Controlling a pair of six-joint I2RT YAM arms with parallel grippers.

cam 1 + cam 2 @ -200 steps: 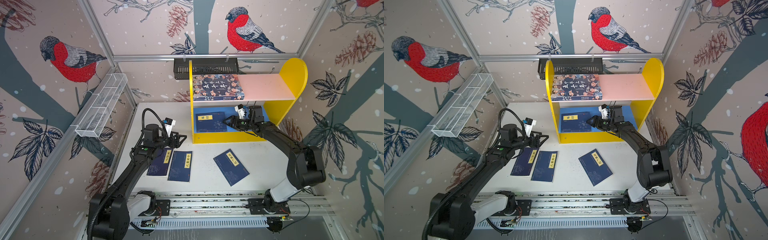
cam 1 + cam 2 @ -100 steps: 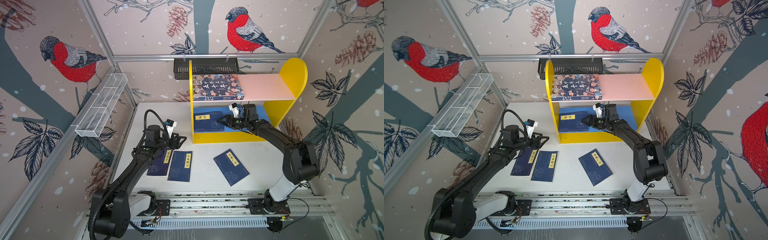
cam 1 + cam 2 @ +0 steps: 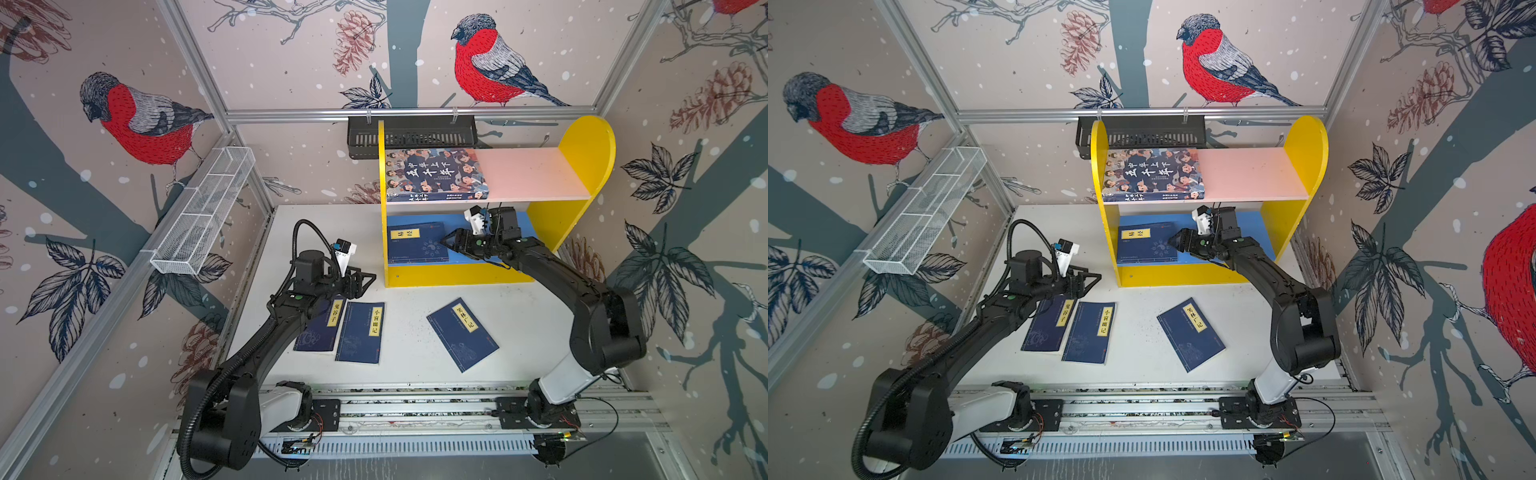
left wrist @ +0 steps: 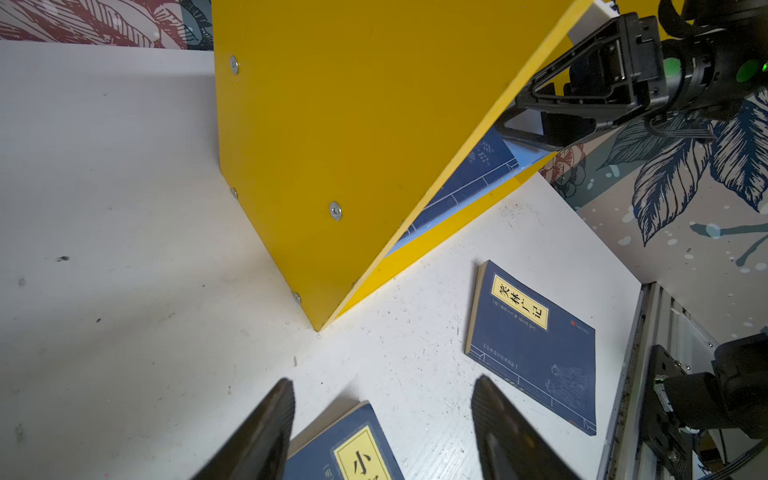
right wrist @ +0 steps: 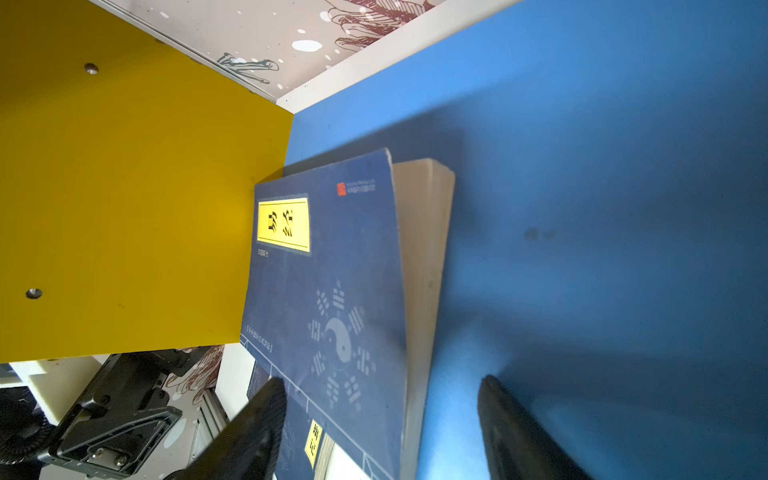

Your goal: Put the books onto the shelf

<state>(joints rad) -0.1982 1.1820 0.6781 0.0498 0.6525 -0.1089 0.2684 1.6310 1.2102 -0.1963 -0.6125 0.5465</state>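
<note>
Two of the five books are sitting on the shelf [image 3: 590, 145]: the cartoon-faced volume [image 3: 434, 174] is lying on the pink board [image 3: 536, 174], a navy paperback [image 3: 415, 245] at the left end of the blue board [image 5: 582, 208]. The right gripper [image 3: 446, 243] is reaching into the lower bay, jaws standing wide about that paperback's right edge and clamping nothing. Its curling cover is risking a snag that would drag the book out. The left gripper [image 3: 371, 277], jaws spread and empty, is hovering over the leftmost paperback [image 3: 322, 336] and its neighbour [image 3: 361, 332], lying just beside each other on the worktop [image 3: 407, 291]. Pinching one thin, flat book is likely to shove the other, and a loose swing is threatening the shelf's near-left corner. A third paperback [image 3: 461, 332] is waiting further right.
</note>
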